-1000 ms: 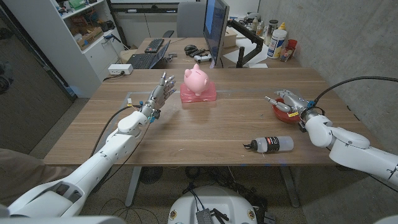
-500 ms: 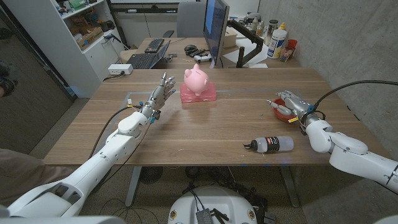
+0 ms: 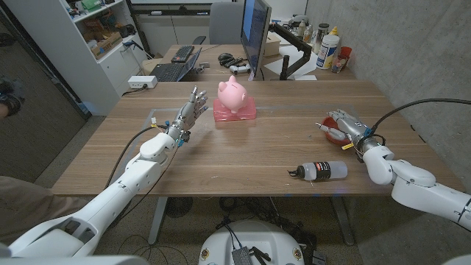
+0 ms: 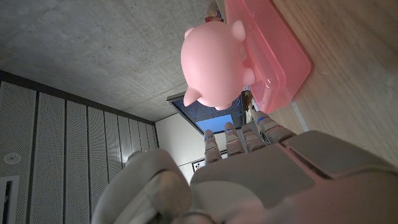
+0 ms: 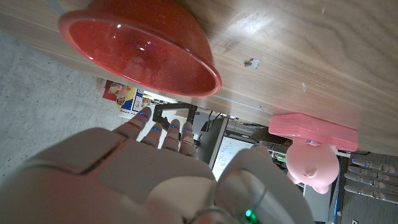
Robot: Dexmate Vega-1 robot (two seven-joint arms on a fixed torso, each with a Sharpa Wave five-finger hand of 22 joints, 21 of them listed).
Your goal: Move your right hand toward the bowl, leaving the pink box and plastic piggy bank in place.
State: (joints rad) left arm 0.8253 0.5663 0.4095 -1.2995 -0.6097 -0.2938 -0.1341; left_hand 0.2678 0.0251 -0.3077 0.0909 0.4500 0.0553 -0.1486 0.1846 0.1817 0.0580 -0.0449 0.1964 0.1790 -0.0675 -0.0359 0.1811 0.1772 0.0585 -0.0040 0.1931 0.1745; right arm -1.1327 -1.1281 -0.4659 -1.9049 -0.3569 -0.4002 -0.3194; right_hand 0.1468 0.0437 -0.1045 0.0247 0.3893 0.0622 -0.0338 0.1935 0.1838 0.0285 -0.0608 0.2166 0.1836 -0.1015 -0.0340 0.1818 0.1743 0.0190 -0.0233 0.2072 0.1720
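Observation:
A red bowl (image 3: pixel 330 132) sits on the right part of the wooden table (image 3: pixel 243 154); it also shows in the right wrist view (image 5: pixel 143 43). My right hand (image 3: pixel 346 125) hovers at the bowl's right rim with fingers stretched out and apart, holding nothing (image 5: pixel 143 174). A pink piggy bank (image 3: pixel 231 94) stands on a flat pink box (image 3: pixel 237 112) at the table's middle back, seen close in the left wrist view (image 4: pixel 217 59) with the box (image 4: pixel 267 53). My left hand (image 3: pixel 190 110) is raised just left of the box, fingers straight, not touching it.
A clear bottle with a black cap (image 3: pixel 320 171) lies on its side near the front edge, ahead of my right forearm. Behind the table stands a desk with a monitor (image 3: pixel 254 33), a keyboard and bottles. A white shelf (image 3: pixel 96 37) stands at the back left.
My right arm has slid slightly toward the near edge, and the hand has stayed at the bowl's rim. The left arm, box and piggy bank have not moved.

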